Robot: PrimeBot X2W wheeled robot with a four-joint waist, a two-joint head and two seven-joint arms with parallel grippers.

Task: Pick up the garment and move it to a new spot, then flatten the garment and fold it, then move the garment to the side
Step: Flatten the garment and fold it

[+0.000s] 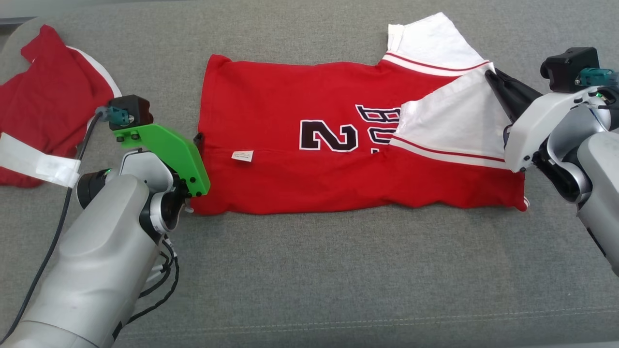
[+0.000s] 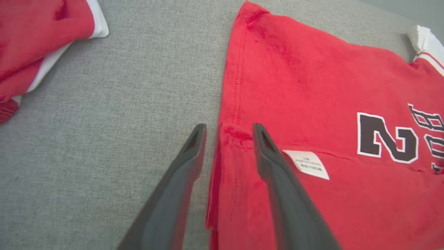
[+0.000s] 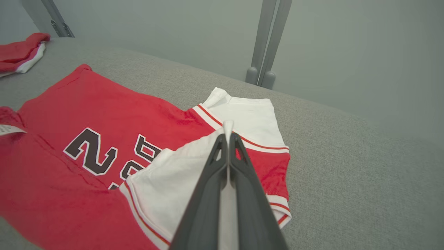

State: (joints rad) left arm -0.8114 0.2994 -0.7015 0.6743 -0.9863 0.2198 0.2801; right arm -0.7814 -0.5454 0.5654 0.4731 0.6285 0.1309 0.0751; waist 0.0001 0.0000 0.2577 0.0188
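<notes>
One grey cushion (image 1: 309,280) carries a red jersey (image 1: 271,87) spread across its middle, number side up, with a gripper at each end.
A second red garment (image 1: 43,96) lies bunched at the cushion's far left corner, well apart from the jersey; the left gripper (image 2: 229,129) has its fingers parted, astride the jersey's folded left edge; the right gripper (image 3: 228,137) is pinched tight on the white sleeve (image 1: 449,121), which lies over the jersey's right end and partly covers the lettering; a small white label (image 1: 242,155) shows near the left gripper.
</notes>
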